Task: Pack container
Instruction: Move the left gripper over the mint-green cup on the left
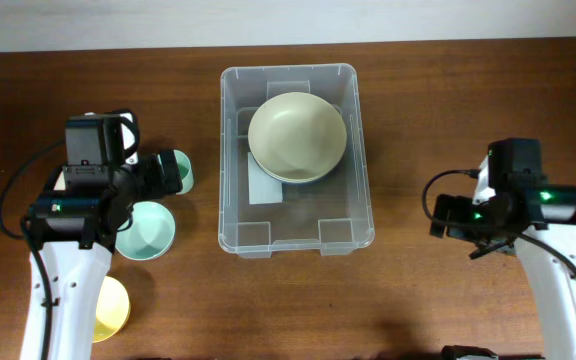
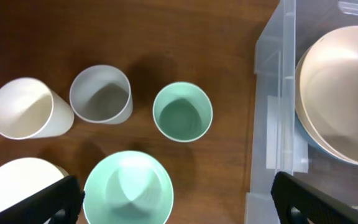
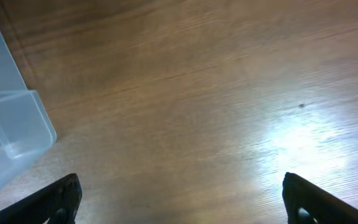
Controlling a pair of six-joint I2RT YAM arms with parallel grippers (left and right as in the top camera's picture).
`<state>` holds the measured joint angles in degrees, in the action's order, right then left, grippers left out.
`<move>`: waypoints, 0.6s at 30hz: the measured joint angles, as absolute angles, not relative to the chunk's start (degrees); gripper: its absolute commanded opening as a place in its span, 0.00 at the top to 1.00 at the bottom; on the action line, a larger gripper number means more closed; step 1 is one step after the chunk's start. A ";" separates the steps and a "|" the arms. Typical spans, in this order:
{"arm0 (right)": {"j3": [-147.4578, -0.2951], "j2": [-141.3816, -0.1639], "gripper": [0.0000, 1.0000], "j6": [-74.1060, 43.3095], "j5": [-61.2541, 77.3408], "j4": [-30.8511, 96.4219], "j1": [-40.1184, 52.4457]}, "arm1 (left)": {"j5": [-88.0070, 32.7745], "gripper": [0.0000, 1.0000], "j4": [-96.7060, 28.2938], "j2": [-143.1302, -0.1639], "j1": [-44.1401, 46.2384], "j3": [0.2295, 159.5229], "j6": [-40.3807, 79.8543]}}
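The container (image 1: 230,160) is a clear plastic bin in the middle of the table, with a cream bowl (image 1: 297,137) lying in its far half. In the left wrist view the container's wall (image 2: 272,74) and the cream bowl (image 2: 340,93) fill the right side. My left gripper (image 2: 178,202) hangs open above the table, left of the container, with a mint bowl (image 2: 128,188) between its fingers but apart from them. From overhead the left gripper (image 1: 161,175) sits over the cups. My right gripper (image 3: 182,202) is open over bare wood, right of the container's corner (image 3: 11,124).
Left of the container stand a mint cup (image 2: 182,112) and a grey cup (image 2: 101,94). A white cup (image 2: 27,109) stands upright beside them, and a pale bowl (image 2: 14,186) sits at the lower left. A yellow bowl (image 1: 108,308) rests near the front left edge.
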<state>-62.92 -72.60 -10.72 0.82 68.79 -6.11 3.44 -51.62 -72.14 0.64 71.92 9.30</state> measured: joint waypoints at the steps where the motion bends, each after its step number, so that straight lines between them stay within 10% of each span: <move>1: -62.76 -73.23 0.01 -10.72 1.15 68.53 -6.11 | 3.44 0.05 -51.42 -72.49 0.64 71.96 9.30; 18: -62.76 -75.50 0.01 -10.72 2.02 67.64 -6.11 | 1.45 0.11 -49.01 -101.91 3.11 82.39 9.50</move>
